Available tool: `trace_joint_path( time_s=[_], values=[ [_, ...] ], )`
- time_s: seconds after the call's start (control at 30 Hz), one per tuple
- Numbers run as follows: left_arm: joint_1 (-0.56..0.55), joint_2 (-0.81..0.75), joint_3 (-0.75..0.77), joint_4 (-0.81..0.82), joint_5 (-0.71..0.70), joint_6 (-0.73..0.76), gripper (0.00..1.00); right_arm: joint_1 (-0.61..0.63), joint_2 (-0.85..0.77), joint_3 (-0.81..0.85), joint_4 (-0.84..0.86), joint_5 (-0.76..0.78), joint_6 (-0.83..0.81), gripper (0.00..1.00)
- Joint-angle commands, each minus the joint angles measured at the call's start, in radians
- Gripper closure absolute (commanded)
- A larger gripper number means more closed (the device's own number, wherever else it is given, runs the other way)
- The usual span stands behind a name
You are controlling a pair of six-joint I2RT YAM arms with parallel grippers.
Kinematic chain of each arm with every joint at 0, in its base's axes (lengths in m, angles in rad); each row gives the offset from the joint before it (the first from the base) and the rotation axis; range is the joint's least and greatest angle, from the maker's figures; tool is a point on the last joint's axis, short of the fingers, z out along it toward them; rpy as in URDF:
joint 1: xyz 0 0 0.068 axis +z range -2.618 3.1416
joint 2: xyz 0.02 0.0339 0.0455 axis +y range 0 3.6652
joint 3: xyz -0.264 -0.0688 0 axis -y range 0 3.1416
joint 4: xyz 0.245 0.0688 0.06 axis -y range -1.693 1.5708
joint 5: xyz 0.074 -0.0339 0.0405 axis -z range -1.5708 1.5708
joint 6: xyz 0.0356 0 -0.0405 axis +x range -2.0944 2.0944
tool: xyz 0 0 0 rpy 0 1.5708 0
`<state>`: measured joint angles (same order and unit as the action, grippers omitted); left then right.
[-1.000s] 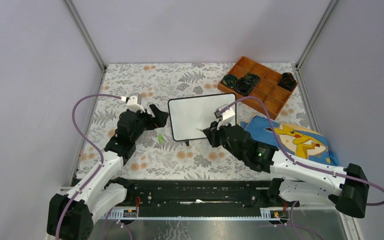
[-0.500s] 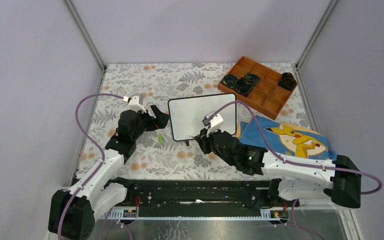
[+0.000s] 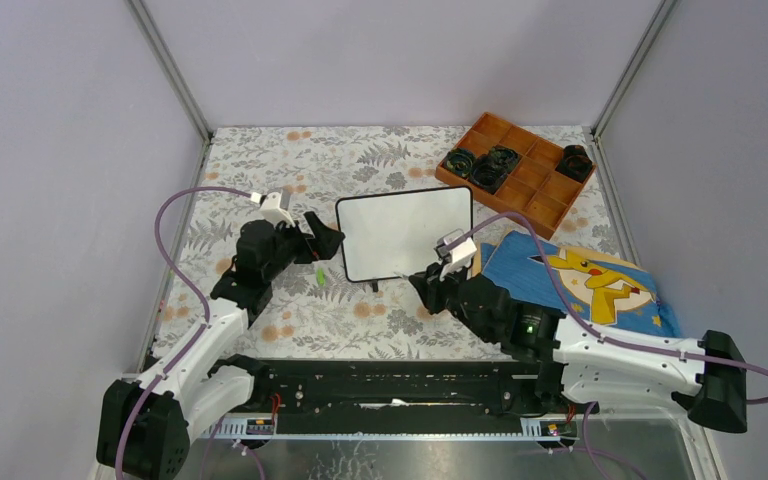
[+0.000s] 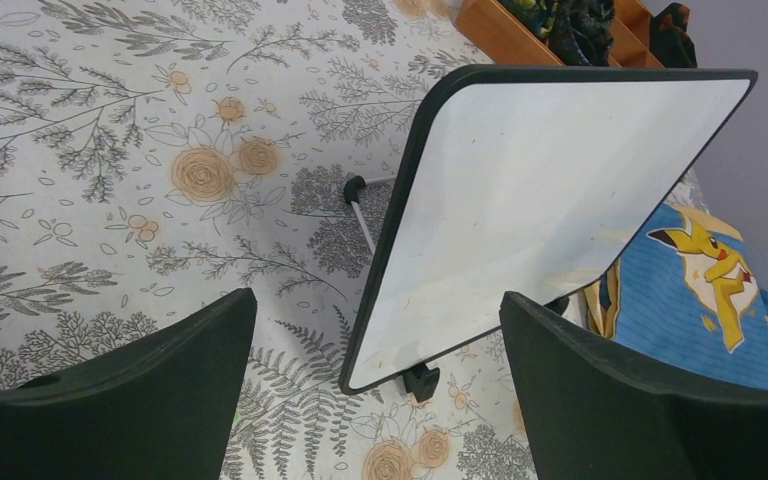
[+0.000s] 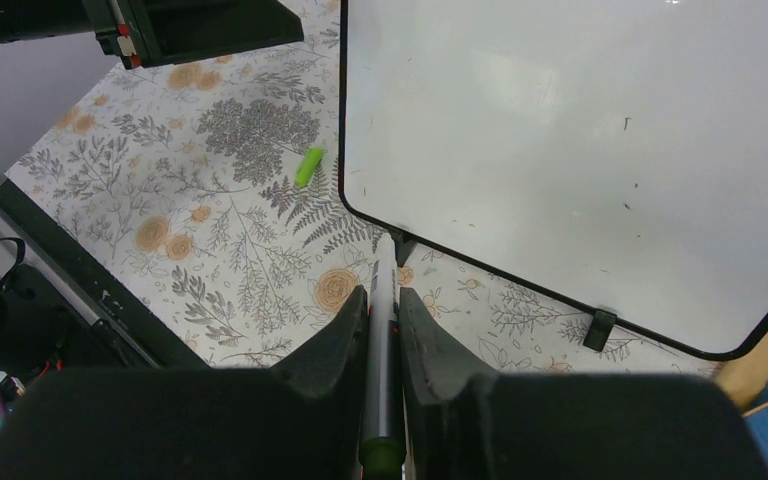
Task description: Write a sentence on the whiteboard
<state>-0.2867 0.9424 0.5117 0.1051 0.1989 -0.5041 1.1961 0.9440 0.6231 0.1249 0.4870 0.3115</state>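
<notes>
Mid-table, on the floral table (image 3: 260,160), the whiteboard (image 3: 405,232) sits on its little feet, face plain white. Right gripper (image 5: 382,300) is clamped on a marker (image 5: 382,345), tip just off the board's near-left corner; left gripper (image 3: 322,232) hangs wide open beside its left edge.

White whiteboard (image 3: 405,232); floral table cover (image 3: 360,160); blue cloth (image 4: 660,310).
</notes>
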Motion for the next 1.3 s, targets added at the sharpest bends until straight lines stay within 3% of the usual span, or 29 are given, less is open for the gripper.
trace_joint_path(
  time_s=[0.0, 0.5, 0.77, 1.1, 1.27],
  values=[
    [0.006, 0.013, 0.028, 0.054, 0.065, -0.009, 0.01, 0.009, -0.058, -0.014, 0.003, 0.046, 0.004, 1.00],
    [0.039, 0.013, 0.008, 0.067, 0.110, -0.095, 0.01, 0.008, -0.116, -0.011, 0.017, 0.069, -0.045, 1.00],
    [0.141, -0.031, -0.051, 0.098, 0.201, -0.208, 0.01, 0.008, -0.139, -0.027, 0.021, 0.074, -0.053, 1.00],
    [0.224, 0.013, 0.021, -0.021, 0.234, -0.241, 0.01, 0.007, -0.148, -0.028, 0.026, 0.069, -0.064, 1.00],
    [0.222, 0.028, 0.174, -0.280, 0.069, -0.241, 0.02, 0.008, -0.157, -0.034, 0.023, 0.073, -0.069, 1.00]
  ],
)
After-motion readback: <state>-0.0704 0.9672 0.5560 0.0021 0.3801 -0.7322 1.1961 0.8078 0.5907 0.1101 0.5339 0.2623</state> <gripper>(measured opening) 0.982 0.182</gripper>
